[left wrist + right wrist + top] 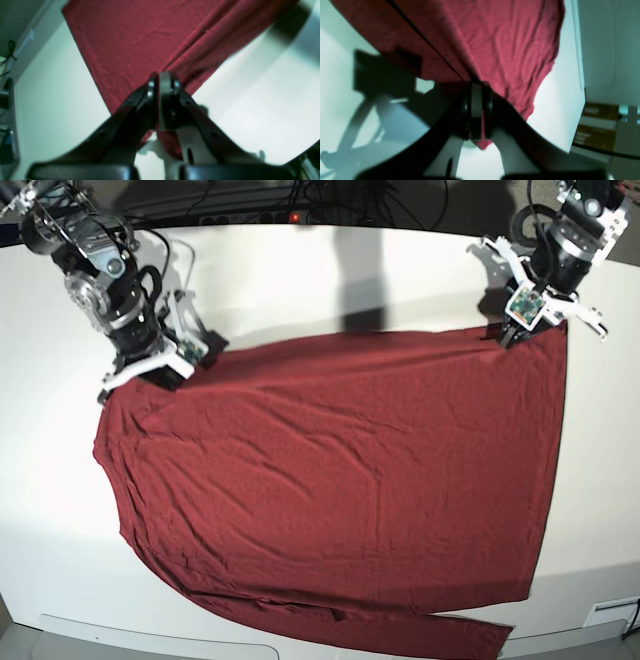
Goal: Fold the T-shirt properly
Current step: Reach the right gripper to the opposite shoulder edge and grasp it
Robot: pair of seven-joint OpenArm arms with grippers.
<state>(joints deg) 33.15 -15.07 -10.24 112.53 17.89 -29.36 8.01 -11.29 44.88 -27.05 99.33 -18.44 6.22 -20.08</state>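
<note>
The shirt's (340,490) bottom edge lies nearest, hanging close to the front edge of the table (300,270), with one strip of cloth reaching toward the front right corner. The shirt is dark red and plain, with no print or words on it that can be read. It lies spread out flat with small wrinkles and covers most of the middle of the table. Its far edge runs from the back left to the back right.

The left gripper (162,82) is at the far right corner of the shirt. Its jaws are pressed together and pinch a fold of the red cloth. A bit of cloth pokes out below the jaws.

The right gripper (477,100) is at the far left corner of the shirt. Its jaws are also pressed together on the cloth, and a small red tip sticks out under them.

The table is white. Black cables (330,195) lie behind its back edge. No label can be read anywhere.
</note>
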